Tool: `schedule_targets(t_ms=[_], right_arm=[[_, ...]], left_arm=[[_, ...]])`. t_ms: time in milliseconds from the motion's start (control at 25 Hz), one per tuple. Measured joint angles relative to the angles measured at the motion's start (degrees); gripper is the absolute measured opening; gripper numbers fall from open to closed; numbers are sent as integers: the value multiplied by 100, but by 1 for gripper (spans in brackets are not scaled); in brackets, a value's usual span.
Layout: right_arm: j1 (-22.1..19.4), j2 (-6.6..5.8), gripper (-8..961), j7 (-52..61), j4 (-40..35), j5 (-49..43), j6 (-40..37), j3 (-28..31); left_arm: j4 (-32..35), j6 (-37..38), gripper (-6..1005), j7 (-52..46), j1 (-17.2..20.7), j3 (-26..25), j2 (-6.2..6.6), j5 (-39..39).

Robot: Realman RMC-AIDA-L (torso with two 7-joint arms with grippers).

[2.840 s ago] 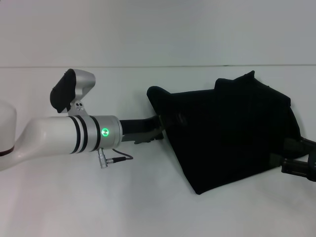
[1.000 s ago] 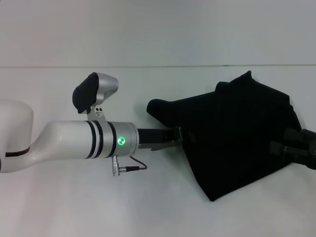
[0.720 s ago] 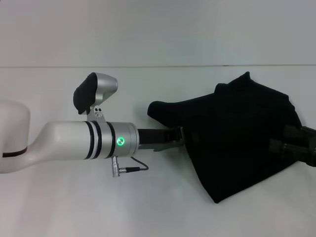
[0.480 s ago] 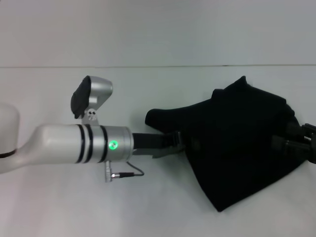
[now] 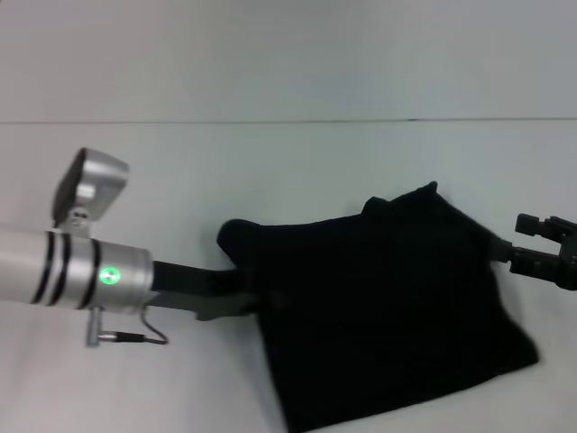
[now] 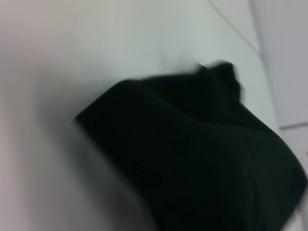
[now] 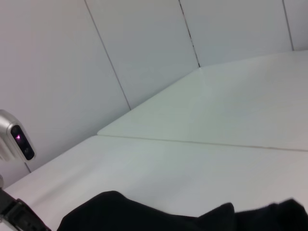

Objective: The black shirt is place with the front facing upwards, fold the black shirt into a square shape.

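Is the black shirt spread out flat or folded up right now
Folded, roughly. The black shirt is a bunched, uneven bundle; no sleeves or chest lettering show.

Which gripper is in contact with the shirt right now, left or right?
The left gripper: it reaches in at the left edge of the black shirt, its tip against the cloth. The right gripper sits open above the shirt's right edge.

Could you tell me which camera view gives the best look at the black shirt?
The head view: the whole black shirt lies there between both grippers as a rough folded block. The left wrist view shows only a close, blurred mound of it; the right wrist view catches just its upper edge.
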Motion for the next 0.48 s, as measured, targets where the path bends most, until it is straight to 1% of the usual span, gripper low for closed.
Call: schedule_targets(t_ms=[80,120,280,400,440,480], right_arm=[[38,11,900,16,1,0,24,33],[57,17,900,38,2,-1,46,49],[186,43,897,402,4,-8,298,53],[343,47,894,873,4,-33,492,3],[463,46,893,1201,4,-37,548,-14],[463,46,892,1201,4,-37,548,-14]], left_arm=[[118,-38,112,-7,31,-343,39,346],[192,-97,112,-3,57,-428,52,427],[445,-397,111,-12,126,-487,93,525],[495,-599,124,-29,130,-498,103,581],[495,-599,130,-29,130,-498,103,581],[495,-710,136,-31,125,-499,103,614]])
